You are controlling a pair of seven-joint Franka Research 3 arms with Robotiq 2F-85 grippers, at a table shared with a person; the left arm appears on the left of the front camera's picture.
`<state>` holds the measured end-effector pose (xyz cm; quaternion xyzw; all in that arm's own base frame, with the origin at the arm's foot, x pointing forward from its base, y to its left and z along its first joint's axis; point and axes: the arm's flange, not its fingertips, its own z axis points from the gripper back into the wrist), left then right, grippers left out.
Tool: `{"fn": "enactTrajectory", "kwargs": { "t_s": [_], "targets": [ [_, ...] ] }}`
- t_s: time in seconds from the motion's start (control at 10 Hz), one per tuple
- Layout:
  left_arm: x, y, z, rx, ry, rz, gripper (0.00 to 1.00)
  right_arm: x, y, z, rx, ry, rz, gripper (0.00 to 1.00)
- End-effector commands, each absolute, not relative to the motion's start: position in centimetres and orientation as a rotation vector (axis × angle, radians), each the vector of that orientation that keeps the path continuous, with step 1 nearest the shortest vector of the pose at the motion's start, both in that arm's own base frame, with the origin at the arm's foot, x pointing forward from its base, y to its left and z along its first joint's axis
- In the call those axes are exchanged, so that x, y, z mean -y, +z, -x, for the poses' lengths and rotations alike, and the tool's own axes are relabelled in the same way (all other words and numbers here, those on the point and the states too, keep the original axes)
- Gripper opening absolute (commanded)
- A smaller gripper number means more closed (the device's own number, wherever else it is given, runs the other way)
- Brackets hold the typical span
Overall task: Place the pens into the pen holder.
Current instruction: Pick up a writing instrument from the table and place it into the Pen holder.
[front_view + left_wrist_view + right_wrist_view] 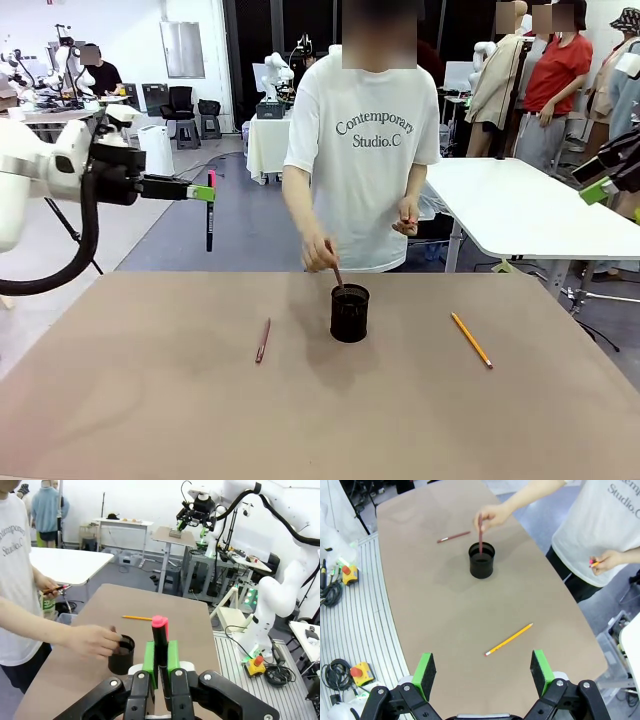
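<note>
while in left hand (pixel 161 656), pen (pixel 160 630) upright

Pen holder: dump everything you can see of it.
The pen holder is a small black cylinder with an open top; its walls look like fine mesh. It stands upright near the middle of the brown table, toward the person's side. A person's hand holds a reddish-brown pen upright with its lower end inside the cup. A second pen and a pencil lie apart from it, one on either side.

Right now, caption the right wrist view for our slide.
Open right tool frames a yellow pencil; a hand holds a reddish pen in the black holder.
</note>
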<state>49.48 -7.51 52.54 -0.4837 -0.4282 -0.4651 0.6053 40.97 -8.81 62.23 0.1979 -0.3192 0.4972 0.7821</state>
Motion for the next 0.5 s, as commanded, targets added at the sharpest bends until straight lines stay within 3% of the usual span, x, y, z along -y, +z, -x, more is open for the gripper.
{"fn": "enactTrajectory", "kwargs": {
  "t_s": [0.0,0.2,0.3,0.4],
  "targets": [
    [7.21,52.31,-48.44,1.055,-1.081,1.112,0.00,8.81,62.33,-40.94,0.703,1.081,-0.439,1.00],
    [6.39,52.35,-49.17,1.124,-1.085,1.046,0.00,8.81,62.33,-40.94,0.703,1.081,-0.439,1.00],
    [6.93,52.82,-49.05,1.025,-1.075,1.109,0.00,8.81,62.33,-40.94,0.703,1.081,-0.439,1.00],
    [6.93,52.82,-49.05,1.025,-1.075,1.109,0.00,8.81,62.33,-40.94,0.703,1.081,-0.439,1.00]
  ]
}}
